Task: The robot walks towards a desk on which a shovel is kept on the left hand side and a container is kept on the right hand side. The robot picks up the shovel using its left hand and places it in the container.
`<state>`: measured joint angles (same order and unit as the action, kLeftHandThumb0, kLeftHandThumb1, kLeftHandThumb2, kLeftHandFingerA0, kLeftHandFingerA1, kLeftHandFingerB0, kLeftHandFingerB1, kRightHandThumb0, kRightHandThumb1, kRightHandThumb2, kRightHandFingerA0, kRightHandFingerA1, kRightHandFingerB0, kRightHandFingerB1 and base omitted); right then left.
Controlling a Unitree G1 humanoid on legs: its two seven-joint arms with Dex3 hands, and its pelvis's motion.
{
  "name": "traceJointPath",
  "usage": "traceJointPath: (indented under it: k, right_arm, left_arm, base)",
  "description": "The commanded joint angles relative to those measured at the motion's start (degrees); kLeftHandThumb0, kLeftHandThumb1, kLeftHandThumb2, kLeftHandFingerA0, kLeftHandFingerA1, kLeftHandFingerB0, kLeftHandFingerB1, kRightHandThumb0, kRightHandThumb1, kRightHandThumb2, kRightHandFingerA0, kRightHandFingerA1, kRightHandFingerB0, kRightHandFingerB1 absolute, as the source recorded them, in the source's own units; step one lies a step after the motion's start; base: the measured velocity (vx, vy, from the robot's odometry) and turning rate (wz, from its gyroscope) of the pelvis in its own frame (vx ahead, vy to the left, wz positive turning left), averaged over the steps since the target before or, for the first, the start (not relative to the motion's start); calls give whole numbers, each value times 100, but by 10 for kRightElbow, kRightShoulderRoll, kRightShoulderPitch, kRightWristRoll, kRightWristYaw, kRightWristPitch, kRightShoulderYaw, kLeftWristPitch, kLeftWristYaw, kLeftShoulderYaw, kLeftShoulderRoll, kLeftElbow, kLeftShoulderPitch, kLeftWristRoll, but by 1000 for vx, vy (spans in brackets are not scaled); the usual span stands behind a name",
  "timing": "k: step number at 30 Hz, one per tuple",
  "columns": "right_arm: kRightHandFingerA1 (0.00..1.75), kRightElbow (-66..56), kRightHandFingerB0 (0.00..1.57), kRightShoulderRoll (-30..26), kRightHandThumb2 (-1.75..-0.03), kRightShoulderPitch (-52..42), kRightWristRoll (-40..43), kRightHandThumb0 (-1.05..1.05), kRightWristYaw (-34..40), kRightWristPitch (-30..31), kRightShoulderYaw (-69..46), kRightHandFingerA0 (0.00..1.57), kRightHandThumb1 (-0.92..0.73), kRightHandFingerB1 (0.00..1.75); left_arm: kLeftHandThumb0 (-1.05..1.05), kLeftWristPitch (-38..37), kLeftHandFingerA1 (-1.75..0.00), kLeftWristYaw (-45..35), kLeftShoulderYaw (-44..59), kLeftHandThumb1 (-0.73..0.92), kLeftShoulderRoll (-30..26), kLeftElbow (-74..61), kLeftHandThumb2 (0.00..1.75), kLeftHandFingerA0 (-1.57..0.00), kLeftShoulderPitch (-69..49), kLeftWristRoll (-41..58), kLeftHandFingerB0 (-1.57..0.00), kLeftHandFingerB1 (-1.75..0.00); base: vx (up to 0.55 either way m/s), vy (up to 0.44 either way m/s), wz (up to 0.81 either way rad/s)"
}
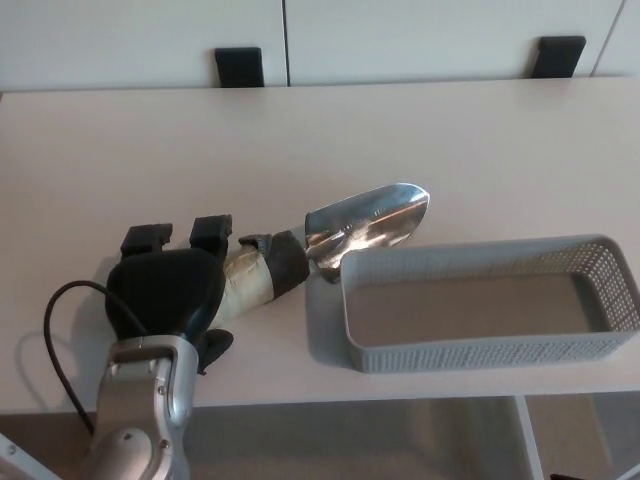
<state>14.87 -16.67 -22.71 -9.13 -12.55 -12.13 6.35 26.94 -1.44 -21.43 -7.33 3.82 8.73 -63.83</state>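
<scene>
My left hand (170,285) is shut on the pale handle of the shovel (365,222), at the table's front left. The shovel has a shiny metal scoop and a dark collar, and it points right and slightly away from me. Its scoop hangs just over the left far corner of the grey mesh container (480,345), which sits at the front right of the desk with nothing in it. My right hand does not show.
The pale desk (300,130) stretches wide behind the shovel. Two black blocks stand at its far edge against a white wall. A black cable (60,330) loops beside my left wrist near the front edge.
</scene>
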Motion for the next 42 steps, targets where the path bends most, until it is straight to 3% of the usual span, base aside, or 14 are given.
traceJointPath:
  k: [1, 3, 5, 7, 10, 16, 19, 24, 29, 34, 39, 40, 41, 42]
  right_arm:
    - [64, -3, 59, -10, -54, 4, -4, -16, -5, 9, 0, 69, -55, 55]
    - [63, -5, 58, -11, -54, 6, -5, -16, -7, 14, 1, 68, -56, 55]
    - [64, -12, 59, -11, -54, 5, -4, -17, -8, 19, 0, 69, -55, 55]
    - [63, -21, 59, -10, -54, 0, -4, -18, -8, 26, 1, 69, -55, 55]
    - [64, -27, 58, -15, -54, -2, -7, -17, -13, 24, 4, 70, -57, 54]
    - [62, -25, 59, -18, -55, 11, -4, -19, -21, 35, 5, 70, -56, 54]
    - [60, -34, 59, -18, -54, 9, -1, -17, -25, 42, 4, 68, -56, 54]
    - [60, -35, 58, -22, -55, 14, -5, -21, -27, 49, 7, 70, -56, 53]
    - [60, -35, 58, -27, -55, 18, -4, -20, -32, 50, 10, 71, -56, 53]
    - [60, -33, 58, -27, -55, 17, -3, -20, -33, 59, 12, 70, -57, 52]
    - [59, -35, 57, -30, -55, 16, -2, -19, -36, 57, 14, 69, -57, 53]
    - [58, -35, 57, -30, -55, 16, 0, -19, -37, 56, 14, 68, -58, 53]
    - [58, -34, 57, -30, -55, 16, -1, -19, -37, 56, 14, 68, -58, 53]
    - [58, -35, 57, -31, -55, 17, -1, -19, -37, 56, 15, 68, -58, 53]
  left_arm:
    - [-35, 2, -48, -8, 0, 31, -10, 13, 90, 0, 16, 19, 0, -48]
    - [-62, -30, -35, -16, 0, 52, -18, 18, 57, -30, 22, 45, -12, -23]
    - [-66, -63, -48, -58, 1, 49, -35, 24, 79, -37, 36, 86, -8, -31]
    - [-42, -132, -70, -121, 8, 53, -62, 43, 97, -72, 56, 162, 0, -41]
    - [-49, -153, -61, -141, 5, 80, -70, 82, 64, -106, 73, 184, -29, -30]
    - [-38, -107, -65, -244, -14, 83, -73, 162, 66, -119, 134, 195, -55, -37]
    - [-31, -101, -81, -271, -30, 72, -80, 189, 61, -111, 147, 188, -81, -51]
    - [-38, -109, -125, -209, -36, 85, -77, 208, 65, -89, 132, 175, -70, -66]
    - [-34, -133, -134, -155, 6, 84, -62, 209, 65, -85, 111, 232, -63, -82]
    - [-40, -149, -145, -96, 147, 82, 17, 188, 68, -102, 68, 369, -69, -88]
    - [-33, -102, -160, -100, 303, 74, 116, 150, 66, -85, 62, 517, -63, -96]
    - [-35, -76, -130, -109, 344, 55, 139, 137, 96, -109, 69, 559, -67, -89]
    - [-27, -58, -170, -107, 368, 70, 153, 129, 64, -79, 74, 579, -63, -98]
    - [-27, -40, -170, -100, 386, 70, 165, 123, 64, -79, 80, 587, -63, -98]
  base:
    - [0, 0, 0]
    - [0, 0, 0]
    - [0, 0, 0]
    - [0, 0, 0]
    - [0, 0, 0]
    - [0, 0, 0]
    - [0, 0, 0]
    - [0, 0, 0]
    - [0, 0, 0]
    - [0, 0, 0]
    - [0, 0, 0]
    - [0, 0, 0]
    - [0, 0, 0]
    - [0, 0, 0]
